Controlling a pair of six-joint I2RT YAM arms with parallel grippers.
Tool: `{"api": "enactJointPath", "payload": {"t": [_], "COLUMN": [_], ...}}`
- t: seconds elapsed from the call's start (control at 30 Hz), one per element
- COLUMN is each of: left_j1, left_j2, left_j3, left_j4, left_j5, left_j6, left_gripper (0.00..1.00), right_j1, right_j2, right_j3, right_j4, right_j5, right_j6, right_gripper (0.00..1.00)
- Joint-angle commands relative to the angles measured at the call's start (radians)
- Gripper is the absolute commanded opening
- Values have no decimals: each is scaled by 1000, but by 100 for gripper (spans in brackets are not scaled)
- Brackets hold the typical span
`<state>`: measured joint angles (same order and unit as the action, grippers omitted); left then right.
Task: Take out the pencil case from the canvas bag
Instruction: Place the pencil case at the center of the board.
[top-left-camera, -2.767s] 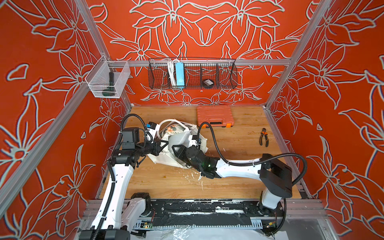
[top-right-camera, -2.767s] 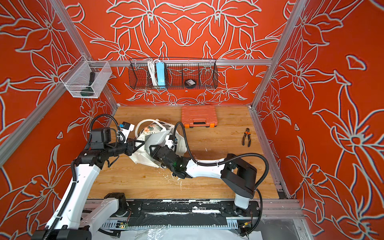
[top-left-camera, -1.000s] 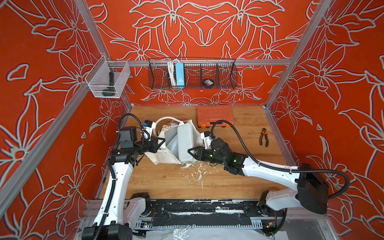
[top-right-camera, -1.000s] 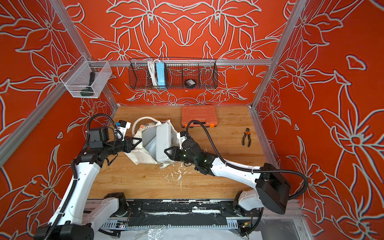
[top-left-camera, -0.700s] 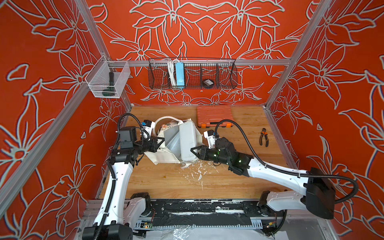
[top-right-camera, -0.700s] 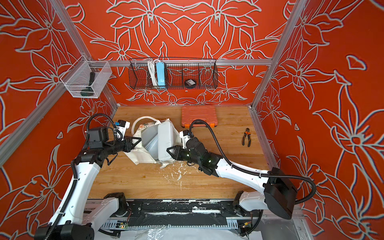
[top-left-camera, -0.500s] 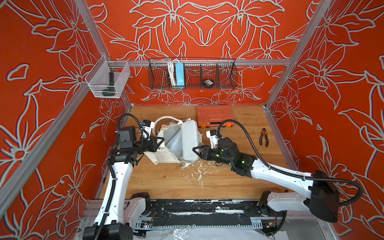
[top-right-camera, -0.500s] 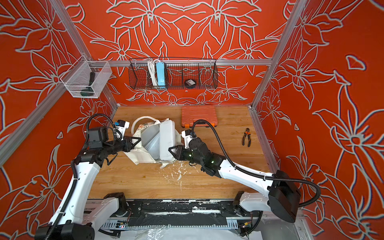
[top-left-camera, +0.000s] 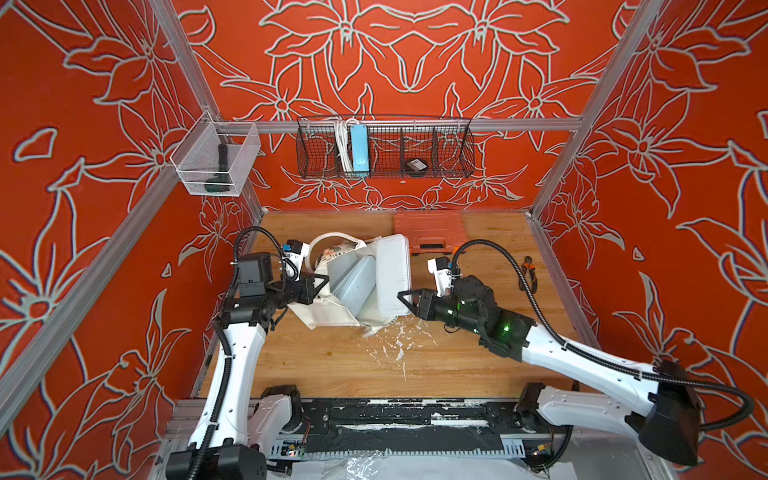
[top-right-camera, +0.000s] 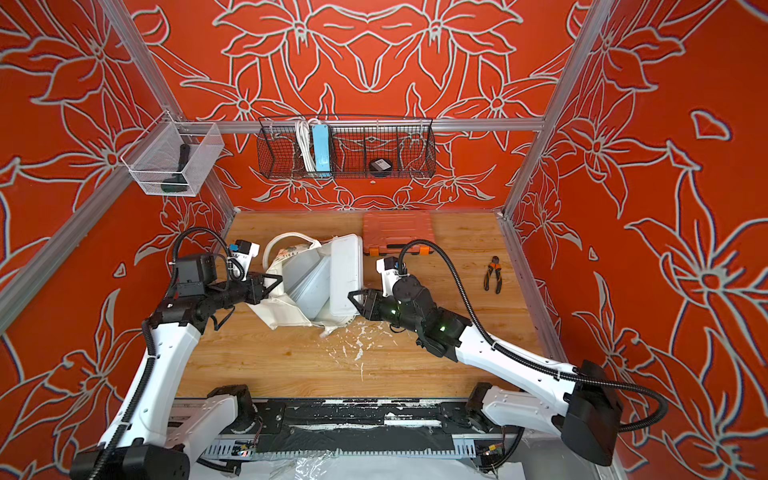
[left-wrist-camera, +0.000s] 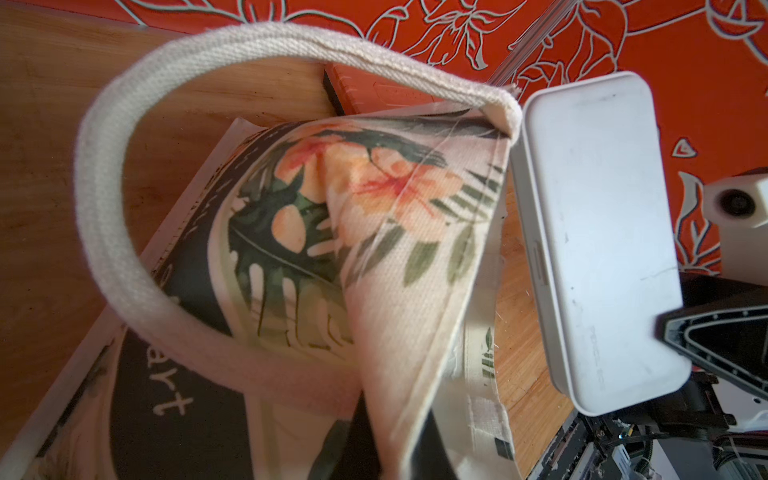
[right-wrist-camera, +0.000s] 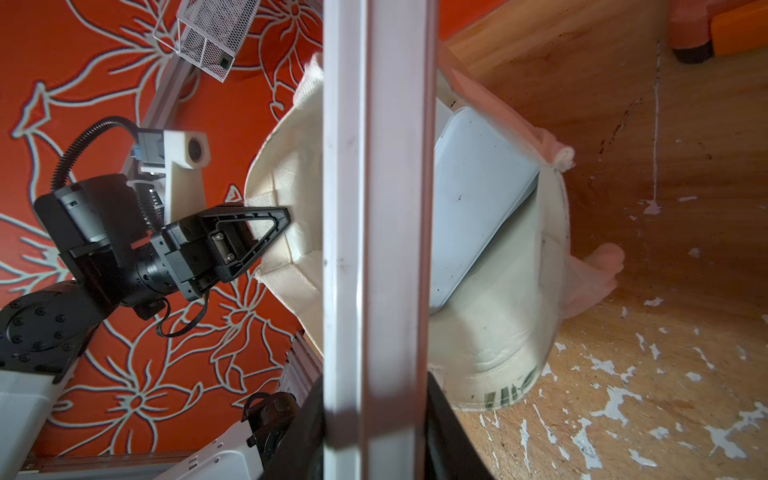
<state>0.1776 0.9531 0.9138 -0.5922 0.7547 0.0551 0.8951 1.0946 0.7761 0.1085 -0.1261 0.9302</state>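
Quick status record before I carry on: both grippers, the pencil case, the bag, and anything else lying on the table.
left gripper: shut on the canvas bag rim
right gripper: shut on the pencil case, at its near end
pencil case: white, hard, seemingly outside the bag mouth, against its rim
inside bag: grey flat item
nearby: orange tool case behind; pliers on the right
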Motion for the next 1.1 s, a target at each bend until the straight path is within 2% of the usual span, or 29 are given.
{"api": "enactJointPath", "payload": {"t": [0.0,0.77,1.07], "left_j1": [6,9,13], "left_j2": [7,1,-13], "left_j3": [-3,-3,-18], "left_j4": [-29,-35,-14], "left_j5": [21,4,-20], "left_j6": [8,-13,-31], "left_gripper": [0,0,0], "right_j1": [-17,-94,-160], "right_j2": [-34,-119,-174], "right_j3": [-11,12,9], "right_j4": [16,-104,-181], "right_j5": [47,57,68], "right_j6": [-25,-64,-80], "right_gripper": [29,31,31]}}
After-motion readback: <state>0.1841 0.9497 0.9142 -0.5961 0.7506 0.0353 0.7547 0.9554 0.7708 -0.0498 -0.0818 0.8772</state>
